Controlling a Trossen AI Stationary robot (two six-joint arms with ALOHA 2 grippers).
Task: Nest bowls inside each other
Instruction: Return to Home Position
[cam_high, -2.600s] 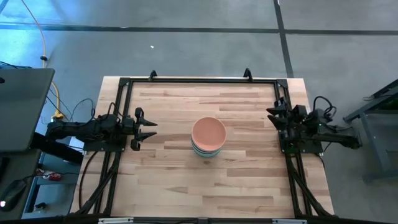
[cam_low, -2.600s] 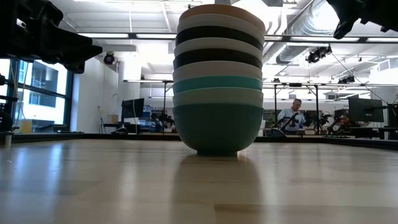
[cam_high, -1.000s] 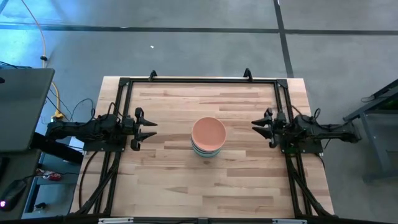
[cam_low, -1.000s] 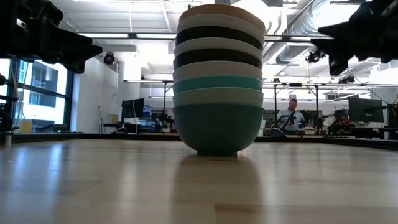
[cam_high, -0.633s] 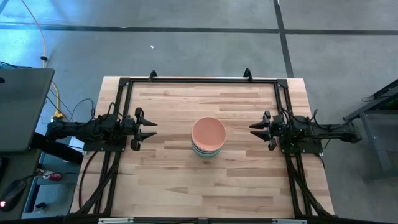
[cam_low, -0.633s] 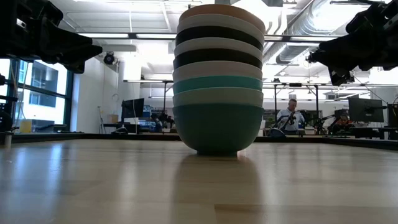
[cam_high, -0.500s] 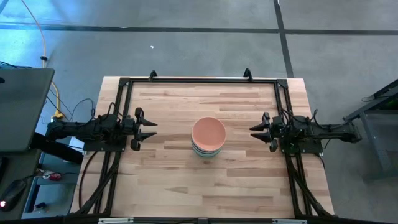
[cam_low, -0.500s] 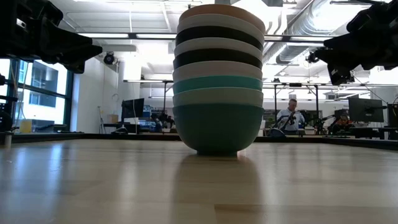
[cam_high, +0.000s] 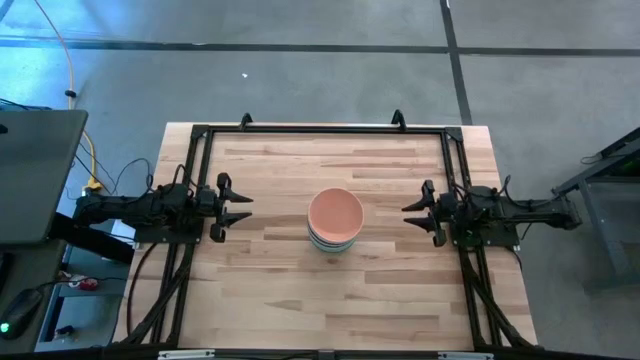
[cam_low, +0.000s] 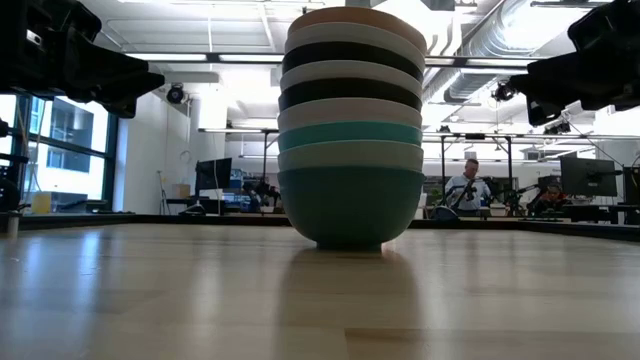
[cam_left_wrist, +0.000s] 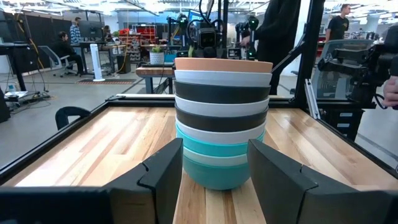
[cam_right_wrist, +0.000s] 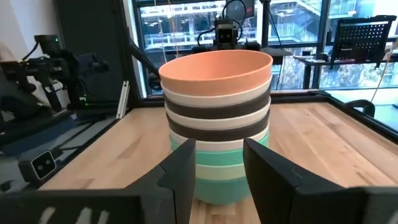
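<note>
Nine bowls sit nested in one upright stack (cam_low: 350, 130) at the middle of the worktop (cam_high: 270, 290). From the bottom they run teal, pale mint, teal, white, black, white, black, white. The salmon-pink bowl (cam_high: 335, 211) is on top with nothing in it. A black frame (cam_high: 320, 129) runs round the worktop's edge, well apart from the stack. Far behind the stack, a person (cam_low: 466, 187) shows in the room. The left pincer (cam_high: 247, 207) hangs left of the stack and the right pincer (cam_high: 410, 213) right of it. Both are released, fingers spread, grasping nothing, and point at the stack from well apart.
</note>
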